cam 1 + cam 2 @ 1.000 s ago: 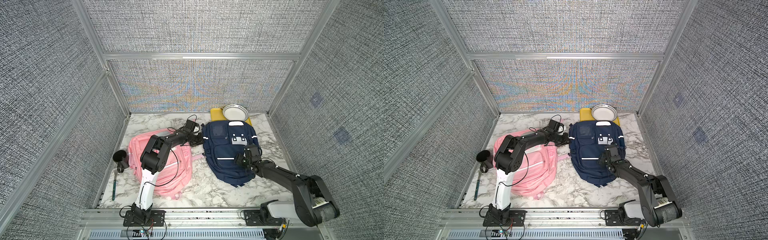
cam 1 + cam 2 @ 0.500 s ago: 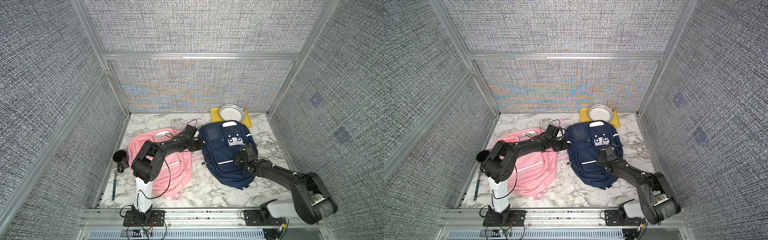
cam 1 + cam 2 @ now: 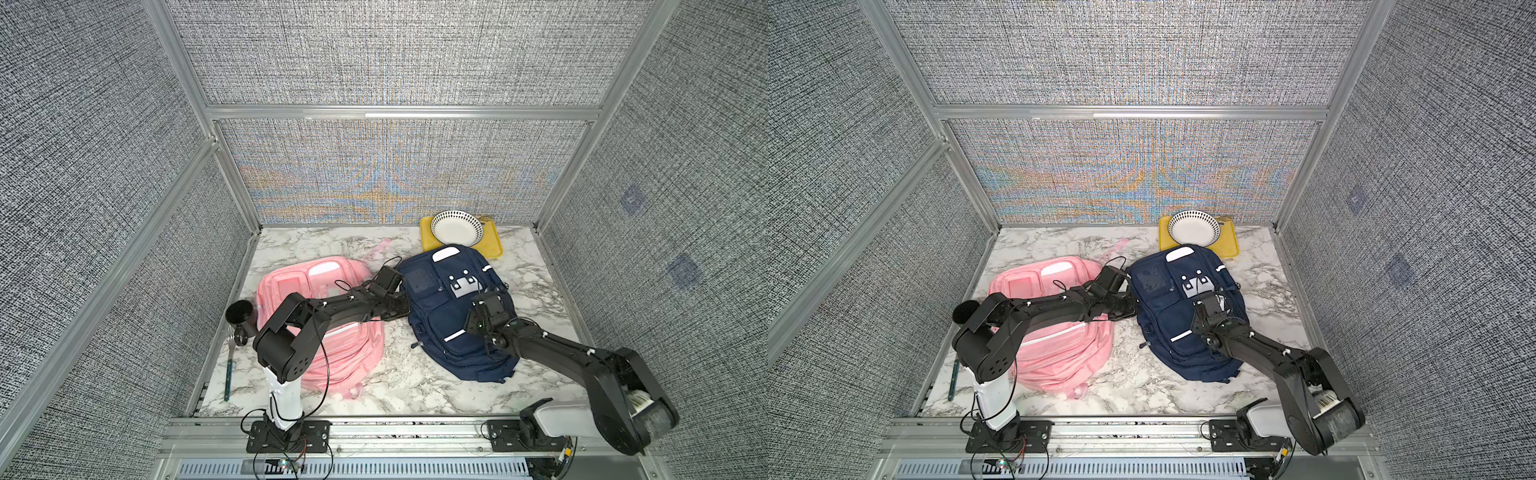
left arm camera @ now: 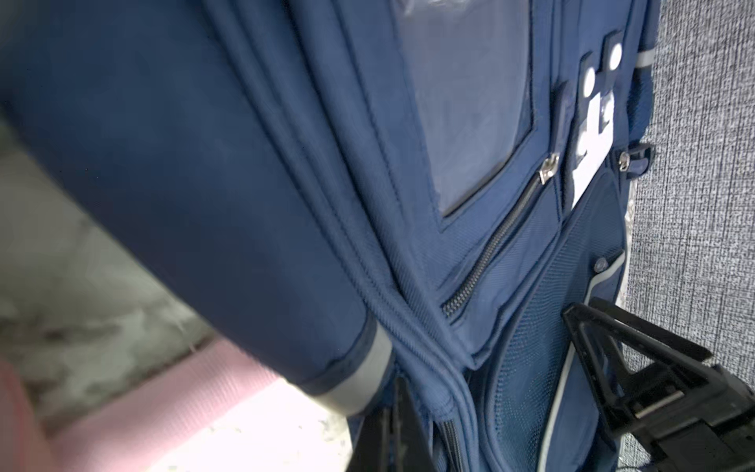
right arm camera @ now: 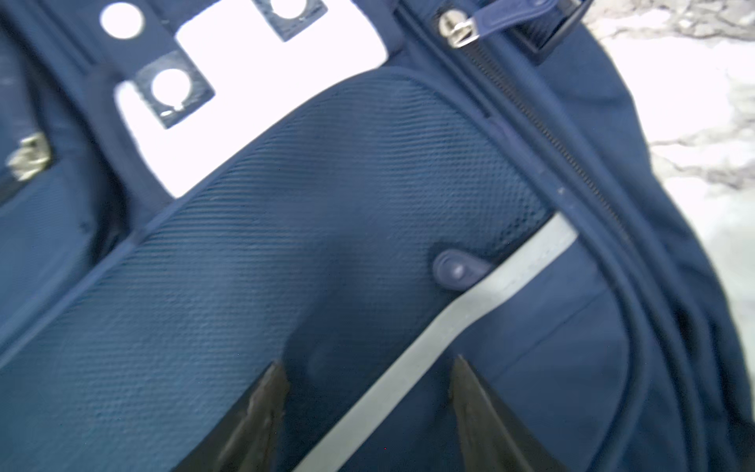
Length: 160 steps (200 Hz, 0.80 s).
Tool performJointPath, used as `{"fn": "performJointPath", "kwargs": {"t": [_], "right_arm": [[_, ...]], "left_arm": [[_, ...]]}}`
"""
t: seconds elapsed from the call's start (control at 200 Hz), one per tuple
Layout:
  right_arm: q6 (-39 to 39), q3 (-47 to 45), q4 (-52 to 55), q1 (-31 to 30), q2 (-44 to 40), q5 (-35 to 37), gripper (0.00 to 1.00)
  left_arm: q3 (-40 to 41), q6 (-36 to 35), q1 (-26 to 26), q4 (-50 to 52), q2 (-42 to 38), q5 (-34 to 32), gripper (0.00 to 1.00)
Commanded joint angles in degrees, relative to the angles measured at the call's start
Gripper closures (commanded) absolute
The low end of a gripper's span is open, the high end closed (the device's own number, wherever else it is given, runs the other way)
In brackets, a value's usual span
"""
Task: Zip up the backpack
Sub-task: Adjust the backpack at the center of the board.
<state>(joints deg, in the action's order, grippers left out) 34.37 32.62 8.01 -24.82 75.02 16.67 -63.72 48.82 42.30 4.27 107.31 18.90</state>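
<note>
**While arms reach in, navy fabric backpack (image 3: 440, 328) lies face up**

Where its top meets the yellow tray (image 3: 493, 247), room ends; bare white marble worktop (image 3: 401, 370) lies in front and right, a pink backpack (image 3: 357, 353) just beside. Long axis runs back-to-front, bottom skewed right. Left arm stretches low, left tool (image 3: 404, 308) pinched tight at the side seam, hold unclear. Meanwhile the right tool (image 5: 367, 361) gapes, empty, over the front pocket.

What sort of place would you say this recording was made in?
Most likely a robotics test booth, not a home. Grey woven-fabric wall panels in aluminium framing enclose a marble-patterned tabletop. Black robot arms, left and right, are bolted to its front rail. A navy-blue fabric backpack lies staged there.
</note>
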Motion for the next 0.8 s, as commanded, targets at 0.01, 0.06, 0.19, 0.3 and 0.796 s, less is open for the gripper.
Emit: {"fn": "performJointPath", "kwargs": {"t": [0.01,0.06,0.19,0.3,0.796], "right_arm": [[2.62,-0.25,5.45,-1.56,-4.69,-6.26,0.32],[3.71,-0.63,6.71,-2.70,-7.53,-5.91,0.32],[10.24,-3.30,9.78,-9.50,-15.70,-4.30,0.32],[19.74,-7.77,10.22,-17.94,-22.24,-2.81,0.35],[54.10,1.22,20.82,-55.33,-3.10,19.83,0.31]], "left_arm": [[0.43,2.80,1.78,-2.38,-0.94,6.86,1.00],[0.53,3.55,2.37,-1.93,-1.13,6.44,1.00],[1.64,6.13,3.53,-2.16,-2.07,5.24,1.00],[2.40,6.74,3.93,-2.16,-2.69,4.71,1.00],[1.64,5.77,4.28,-2.43,-1.77,6.71,1.00]]}}
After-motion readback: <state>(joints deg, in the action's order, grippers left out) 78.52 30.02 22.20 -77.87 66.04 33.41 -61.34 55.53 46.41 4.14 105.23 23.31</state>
